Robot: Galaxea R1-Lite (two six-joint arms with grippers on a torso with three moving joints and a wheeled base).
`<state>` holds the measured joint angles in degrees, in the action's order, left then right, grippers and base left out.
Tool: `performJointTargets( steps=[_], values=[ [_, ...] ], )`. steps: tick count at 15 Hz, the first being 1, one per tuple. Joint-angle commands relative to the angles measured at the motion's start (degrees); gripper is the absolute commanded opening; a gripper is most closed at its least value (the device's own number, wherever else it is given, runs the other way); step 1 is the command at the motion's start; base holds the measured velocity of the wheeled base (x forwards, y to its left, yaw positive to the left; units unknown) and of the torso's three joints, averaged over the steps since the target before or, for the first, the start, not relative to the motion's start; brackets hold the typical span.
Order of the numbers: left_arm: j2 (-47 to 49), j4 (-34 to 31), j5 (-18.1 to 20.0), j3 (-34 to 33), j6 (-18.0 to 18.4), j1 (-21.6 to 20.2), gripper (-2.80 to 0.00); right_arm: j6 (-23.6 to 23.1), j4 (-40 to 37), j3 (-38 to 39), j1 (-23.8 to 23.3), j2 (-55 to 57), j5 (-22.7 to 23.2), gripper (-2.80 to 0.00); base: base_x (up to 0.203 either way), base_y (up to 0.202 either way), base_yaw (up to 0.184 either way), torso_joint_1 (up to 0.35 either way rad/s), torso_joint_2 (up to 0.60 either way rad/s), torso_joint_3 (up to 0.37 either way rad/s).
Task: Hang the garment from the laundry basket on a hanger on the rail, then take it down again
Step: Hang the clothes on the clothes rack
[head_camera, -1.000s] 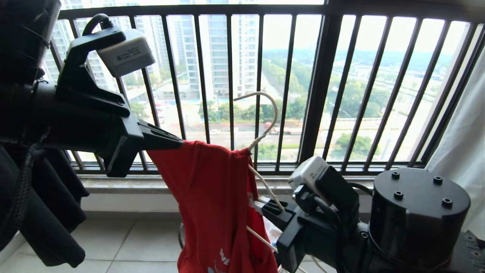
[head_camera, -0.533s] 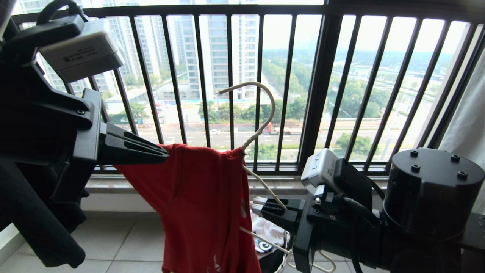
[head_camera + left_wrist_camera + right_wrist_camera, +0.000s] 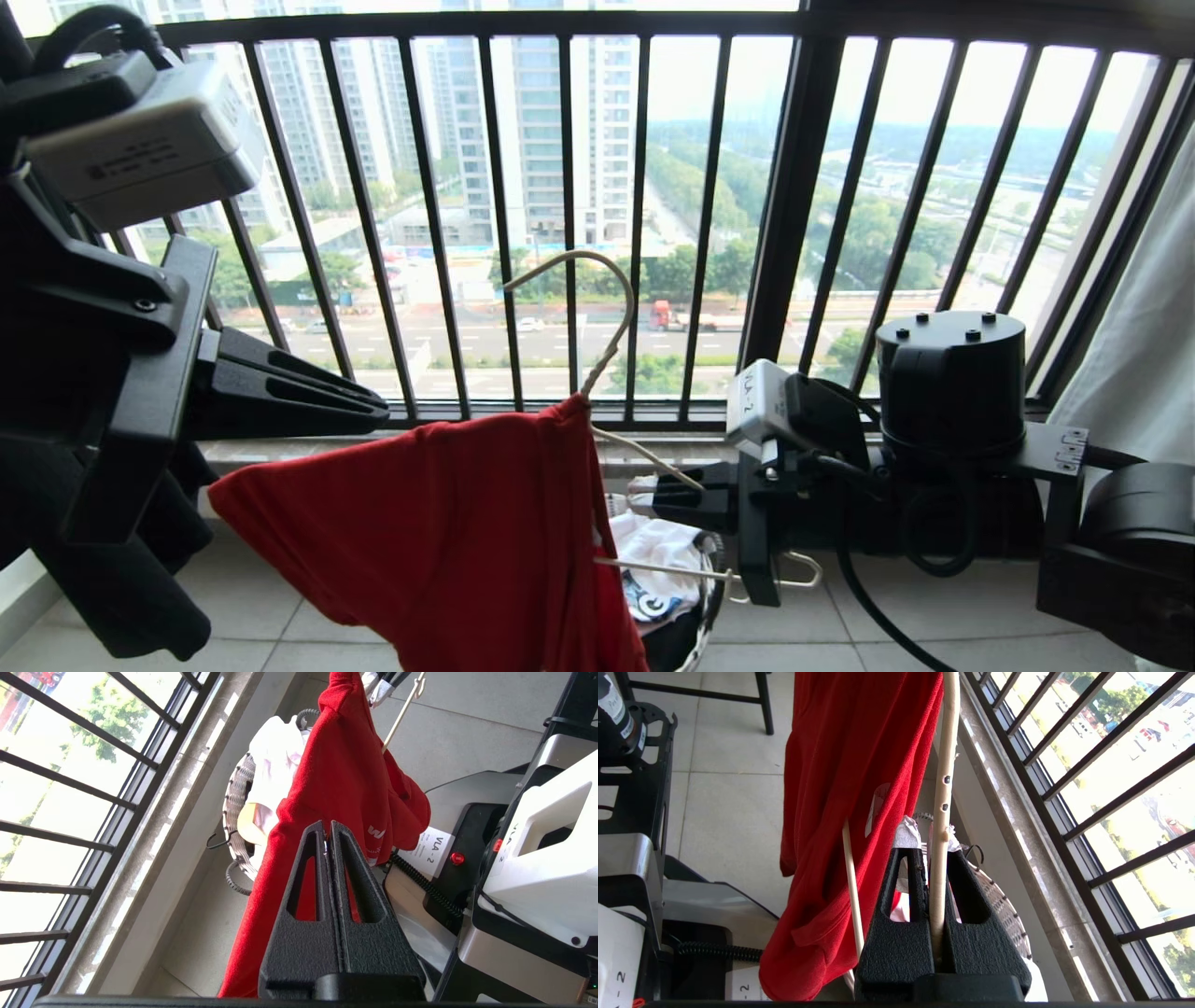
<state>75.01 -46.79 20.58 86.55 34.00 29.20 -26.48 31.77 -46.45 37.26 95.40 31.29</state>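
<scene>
the black barred window railing (image 3: pixel 794 187) fills the background. in front of it the red garment (image 3: pixel 448 532) hangs half-threaded on the cream wire hanger (image 3: pixel 611 317), one side spread wide toward the left gripper (image 3: pixel 328 828), whose jaws are pressed together; it looks free of the cloth now, though the wrist view cannot settle that. the right gripper (image 3: pixel 934 856) is clamped on the hanger's bare arm, probably to steady it (the rail is not in view). below sits the laundry basket (image 3: pixel 233 807).

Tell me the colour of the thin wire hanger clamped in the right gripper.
Cream-white thin wire hanger; the right wrist view shows it best.
</scene>
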Motion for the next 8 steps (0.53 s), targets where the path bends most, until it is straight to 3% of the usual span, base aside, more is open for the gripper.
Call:
performJointTargets(
  steps=[1,2,3,8],
  values=[
    [0.76,-0.23,0.66,-0.84,0.71,1.46,-2.80,-0.41,-0.03,0.18,-1.14,0.04,1.71,-2.80,0.000,0.000,0.000,0.000,0.00,0.000],
    [0.99,-0.23,1.92,-1.38,0.71,1.71,-2.80,-0.50,-0.04,0.47,-1.14,-0.04,2.61,-2.80,0.000,0.000,0.000,0.000,0.00,0.000],
    [1.11,-0.18,4.00,-2.32,0.71,1.71,0.00,-0.67,0.05,0.50,-1.14,-0.27,2.72,-2.80,0.000,0.000,0.000,0.000,0.00,0.000],
    [5.00,1.97,6.34,-0.67,-0.13,1.61,0.00,-0.76,-0.91,1.94,-0.96,-3.89,5.26,-2.80,0.000,0.000,0.000,0.000,0.00,0.000]
  ],
)
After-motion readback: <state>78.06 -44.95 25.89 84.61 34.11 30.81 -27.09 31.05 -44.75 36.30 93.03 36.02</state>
